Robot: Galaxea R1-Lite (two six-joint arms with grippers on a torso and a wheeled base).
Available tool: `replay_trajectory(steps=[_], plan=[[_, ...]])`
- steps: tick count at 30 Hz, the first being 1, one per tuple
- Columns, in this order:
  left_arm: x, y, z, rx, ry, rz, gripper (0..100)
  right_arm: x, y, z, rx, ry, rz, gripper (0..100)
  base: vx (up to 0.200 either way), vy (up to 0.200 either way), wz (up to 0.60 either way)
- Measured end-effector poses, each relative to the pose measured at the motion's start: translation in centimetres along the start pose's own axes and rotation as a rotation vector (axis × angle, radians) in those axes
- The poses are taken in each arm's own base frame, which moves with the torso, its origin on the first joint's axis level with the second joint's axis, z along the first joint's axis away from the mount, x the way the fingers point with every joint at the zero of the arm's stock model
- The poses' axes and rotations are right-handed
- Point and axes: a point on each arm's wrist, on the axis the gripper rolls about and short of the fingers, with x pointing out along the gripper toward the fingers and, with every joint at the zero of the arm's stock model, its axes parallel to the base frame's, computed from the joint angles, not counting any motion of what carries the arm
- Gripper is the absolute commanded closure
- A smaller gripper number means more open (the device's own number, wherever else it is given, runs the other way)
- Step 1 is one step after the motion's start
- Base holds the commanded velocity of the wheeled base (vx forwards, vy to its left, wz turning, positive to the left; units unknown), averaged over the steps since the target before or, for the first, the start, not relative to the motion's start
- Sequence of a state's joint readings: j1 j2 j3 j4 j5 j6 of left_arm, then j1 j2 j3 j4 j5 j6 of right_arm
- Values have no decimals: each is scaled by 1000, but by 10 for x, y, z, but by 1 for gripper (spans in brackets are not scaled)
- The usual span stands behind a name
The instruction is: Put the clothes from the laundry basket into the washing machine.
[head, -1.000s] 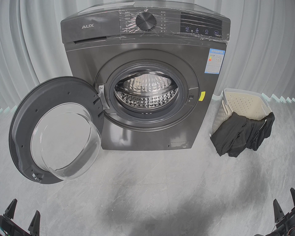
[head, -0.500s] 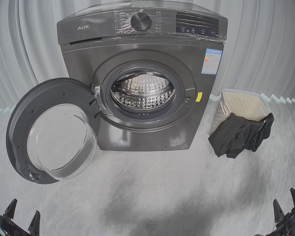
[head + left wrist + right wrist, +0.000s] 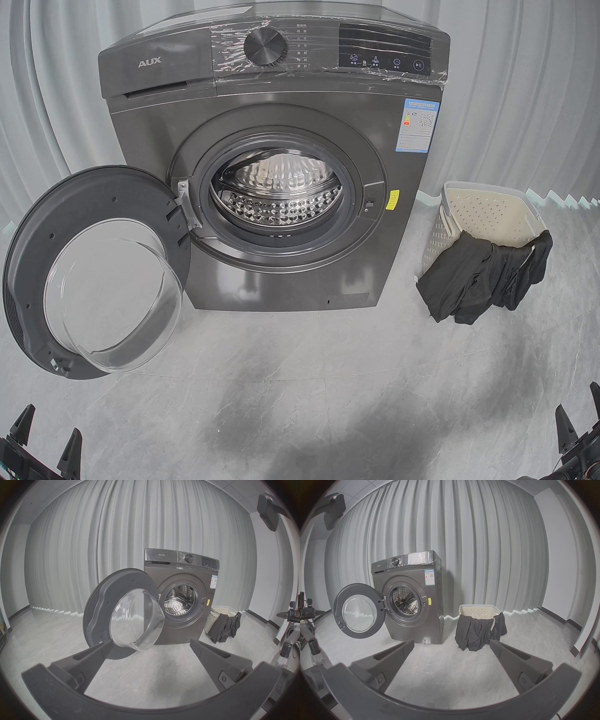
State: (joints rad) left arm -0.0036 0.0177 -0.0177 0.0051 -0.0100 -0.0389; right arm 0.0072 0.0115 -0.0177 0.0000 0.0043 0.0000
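Head view showed you the black clothes draped over the front rim of the laundry basket, just beside the washing machine, whose door stood wide open. Your left gripper and right gripper hung low, fingers apart.

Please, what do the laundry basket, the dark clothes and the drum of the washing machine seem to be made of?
The laundry basket looks like cream plastic, matte, with moulded rows of small holes. The clothes seem thin black fabric, matte, hanging in soft folds over its rim. The drum is probably stainless steel: shiny, perforated, reflecting light.
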Motion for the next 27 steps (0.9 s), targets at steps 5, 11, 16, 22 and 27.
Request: replay_trajectory(steps=[5, 11, 16, 22, 27], plan=[[0, 0, 0, 1, 0, 0, 0, 0, 0, 0, 0, 0, -1, 0, 200, 0, 0], [0, 0, 0, -1, 0, 1, 0, 0, 0, 0, 0, 2, 0, 0, 0, 0, 0], [0, 0, 0, -1, 0, 1, 0, 0, 0, 0, 0, 1, 0, 0, 0, 0, 0], [0, 0, 0, -1, 0, 1, 0, 0, 0, 0, 0, 2, 0, 0, 0, 0, 0], [0, 0, 0, -1, 0, 1, 0, 0, 0, 0, 0, 2, 1, 0, 0, 0, 0]])
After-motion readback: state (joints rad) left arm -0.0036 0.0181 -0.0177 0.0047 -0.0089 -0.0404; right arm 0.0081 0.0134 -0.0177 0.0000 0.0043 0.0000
